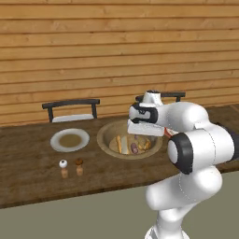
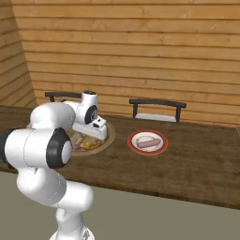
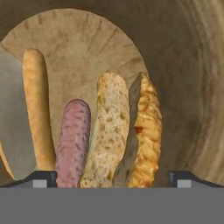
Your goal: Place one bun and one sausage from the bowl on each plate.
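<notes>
The wooden bowl [image 1: 106, 135] sits mid-table, and my gripper [image 3: 113, 179] hangs open just over its inside, fingertips [image 3: 43, 178] wide apart and holding nothing. In the hand view a long tan bun [image 3: 37, 109] lies at the left. A pink sausage [image 3: 73, 142] lies beside it, then a pale speckled bread piece [image 3: 108, 131] and an orange-crusted piece [image 3: 148, 131]. The sausage and both bread pieces lie between the fingertips. The greyish-white plate [image 1: 70, 139] with a tan centre lies left of the bowl. The red-rimmed plate [image 2: 148, 142] right of the bowl [image 2: 108, 133] carries a sausage [image 2: 148, 142].
Two small shakers [image 1: 71, 168] stand near the table's front edge, in front of the greyish plate. Two dark chairs [image 1: 71, 108] [image 2: 157, 108] stand behind the table against the wooden plank wall. My own arm covers the bowl's right side in the left base view.
</notes>
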Tool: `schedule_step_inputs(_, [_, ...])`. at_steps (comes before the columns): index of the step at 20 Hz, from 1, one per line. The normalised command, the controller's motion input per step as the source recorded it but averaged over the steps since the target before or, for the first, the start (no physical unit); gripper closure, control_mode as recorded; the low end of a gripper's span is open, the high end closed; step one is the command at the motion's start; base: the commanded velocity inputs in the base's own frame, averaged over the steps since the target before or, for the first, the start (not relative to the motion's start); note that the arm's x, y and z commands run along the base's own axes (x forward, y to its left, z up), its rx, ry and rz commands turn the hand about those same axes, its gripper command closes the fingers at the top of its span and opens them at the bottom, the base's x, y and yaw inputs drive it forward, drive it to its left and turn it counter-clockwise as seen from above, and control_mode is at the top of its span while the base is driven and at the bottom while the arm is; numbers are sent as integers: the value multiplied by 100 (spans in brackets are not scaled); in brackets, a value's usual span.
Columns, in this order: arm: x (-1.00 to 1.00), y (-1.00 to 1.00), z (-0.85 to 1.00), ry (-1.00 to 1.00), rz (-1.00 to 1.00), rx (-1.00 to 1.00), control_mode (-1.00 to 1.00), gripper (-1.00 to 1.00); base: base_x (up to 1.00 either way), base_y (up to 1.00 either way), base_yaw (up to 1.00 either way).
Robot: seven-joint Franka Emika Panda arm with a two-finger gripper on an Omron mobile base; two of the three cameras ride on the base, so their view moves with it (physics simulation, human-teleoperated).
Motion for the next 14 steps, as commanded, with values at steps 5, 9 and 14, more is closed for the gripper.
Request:
schedule_step_inputs(5, [-10,-1,3,5,-10,-4,-100,-100,0,0,0])
schedule_step_inputs(9, [13,-16,-39,13,-10,-10,-100,-100,0,0,0])
schedule_step_inputs(14, [1,0,-18,9,-2,-2,-100,-100,0,0,0])
